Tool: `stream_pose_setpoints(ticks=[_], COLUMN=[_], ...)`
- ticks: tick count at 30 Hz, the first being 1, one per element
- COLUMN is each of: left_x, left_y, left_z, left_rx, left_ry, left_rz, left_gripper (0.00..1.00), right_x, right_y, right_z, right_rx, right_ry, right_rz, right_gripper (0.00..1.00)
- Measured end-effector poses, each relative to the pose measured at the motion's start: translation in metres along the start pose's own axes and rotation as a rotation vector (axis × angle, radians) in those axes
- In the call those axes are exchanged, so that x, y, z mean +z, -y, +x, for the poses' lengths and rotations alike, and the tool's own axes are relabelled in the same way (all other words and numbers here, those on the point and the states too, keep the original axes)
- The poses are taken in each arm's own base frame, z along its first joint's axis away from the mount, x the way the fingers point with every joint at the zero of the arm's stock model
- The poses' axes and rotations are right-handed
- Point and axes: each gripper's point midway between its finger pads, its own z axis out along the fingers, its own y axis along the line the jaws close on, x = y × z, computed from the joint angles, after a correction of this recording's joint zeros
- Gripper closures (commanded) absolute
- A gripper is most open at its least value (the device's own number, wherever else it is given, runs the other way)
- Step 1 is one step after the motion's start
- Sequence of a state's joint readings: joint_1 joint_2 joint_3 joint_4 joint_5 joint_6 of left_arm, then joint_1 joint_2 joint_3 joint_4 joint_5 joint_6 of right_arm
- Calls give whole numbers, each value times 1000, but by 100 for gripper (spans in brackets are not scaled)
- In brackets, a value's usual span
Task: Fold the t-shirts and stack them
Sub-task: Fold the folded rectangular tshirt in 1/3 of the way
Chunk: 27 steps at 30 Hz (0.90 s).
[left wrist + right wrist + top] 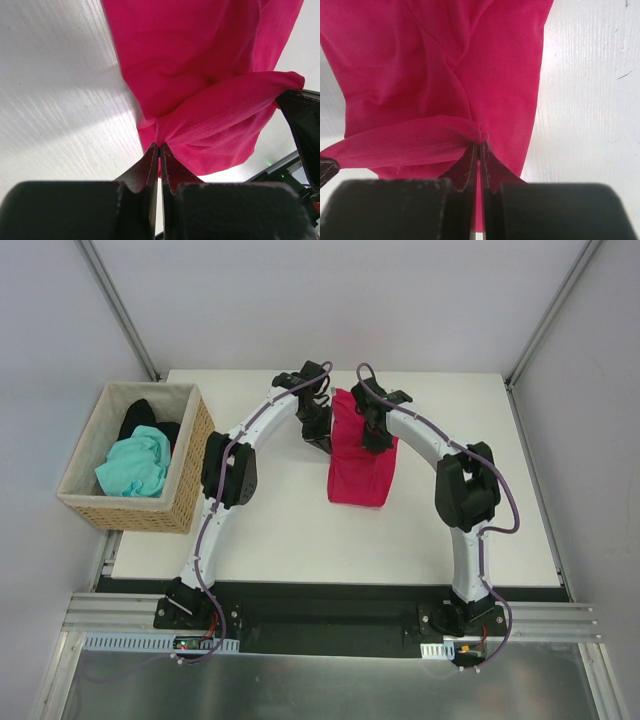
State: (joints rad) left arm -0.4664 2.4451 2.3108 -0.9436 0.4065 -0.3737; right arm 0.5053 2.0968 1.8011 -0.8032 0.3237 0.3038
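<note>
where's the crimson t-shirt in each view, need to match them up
Top external: the crimson t-shirt sits just right of the picture's centre.
Left wrist: the crimson t-shirt fills the upper middle and right, its hem pinched in the left tool.
Right wrist: the crimson t-shirt fills the upper left and middle, its hem pinched in the right tool.
Shared landmark: the white table shows beside the shirt in all three views.
</note>
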Motion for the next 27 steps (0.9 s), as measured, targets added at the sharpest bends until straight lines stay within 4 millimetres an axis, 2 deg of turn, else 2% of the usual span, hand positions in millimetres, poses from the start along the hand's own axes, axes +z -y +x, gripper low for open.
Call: stream_pose_setpoints(ticks=[17,19,22,23,26,27], left_x=[10,13,17,19,21,21], left_y=[3,2,0,-2,-10,-13], left_z=[-4,-4,-3,-3,-2,-3], left_rx=[-5,-7,-12,-11,-26,-35], left_ry=[-5,-8,-15,-16,-28,-27], left_rz=[39,39,39,33,16,12], left_gripper=[100,97,84,62,56,49], right_x=[9,11,18,22,33,36], right_y=[11,11,13,15,26,29], right_z=[-4,-4,-1,-1,-1,-1], right_rx=[36,39,40,36,38,38], right_ry=[-22,-29,-47,-50,-70,-74], right_rz=[-3,-4,-1,11,44,50], right_gripper=[99,99,99,99,99,93])
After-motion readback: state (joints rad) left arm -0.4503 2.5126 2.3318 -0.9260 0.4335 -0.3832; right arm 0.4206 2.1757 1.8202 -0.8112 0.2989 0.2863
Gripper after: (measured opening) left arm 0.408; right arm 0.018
